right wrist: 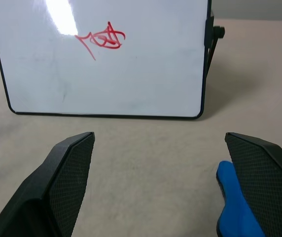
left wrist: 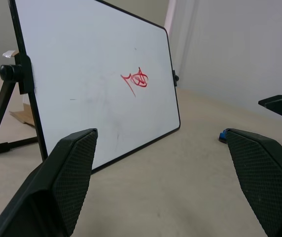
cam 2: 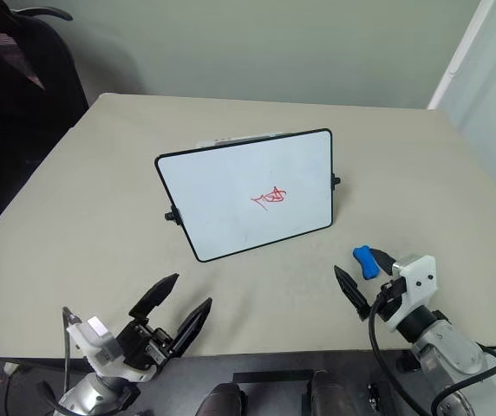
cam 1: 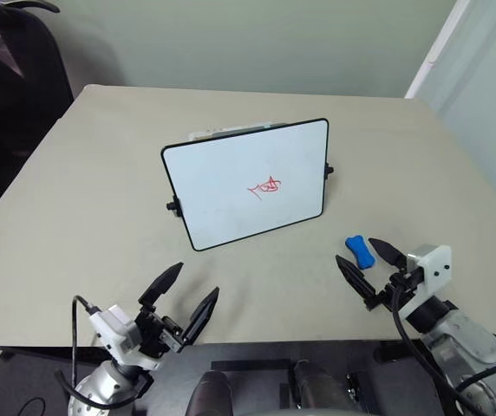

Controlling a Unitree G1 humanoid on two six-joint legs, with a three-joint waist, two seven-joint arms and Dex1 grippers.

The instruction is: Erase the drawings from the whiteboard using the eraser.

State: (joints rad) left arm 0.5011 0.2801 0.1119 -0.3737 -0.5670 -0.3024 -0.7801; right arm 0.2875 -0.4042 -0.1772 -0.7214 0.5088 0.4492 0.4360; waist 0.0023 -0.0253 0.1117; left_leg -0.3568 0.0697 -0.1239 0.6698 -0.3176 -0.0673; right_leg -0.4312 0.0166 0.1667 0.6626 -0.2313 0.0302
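The eraser [cam 1: 360,250] lies flat on the surface [cam 1: 83,208], to the right of the board [cam 1: 246,183] and nearer than its right corner, well apart from the frame. It sits just beside the far finger of the right hand [cam 1: 371,269], which hovers low with its 2 fingers spread wide and nothing between them. The left hand [cam 1: 181,300] hangs near the front edge on the left, also wide and empty. The board stands propped on its stand, tilted back, with the red drawing [cam 1: 265,186] right of its centre and untouched. The step in hand looks to be picking up the eraser with the right hand. To do it well, the hand should shift slightly right and far so that the eraser lies midway between the fingers rather than against 1 of them, then drop until the tips nearly meet the surface. Closing across the narrow waist of the bone shape should give the surest hold and leave a flat face free for wiping. A push from 1 finger alone could slide the eraser away. Later, pressing hard may tip the propped board, so the left hand might steady it.
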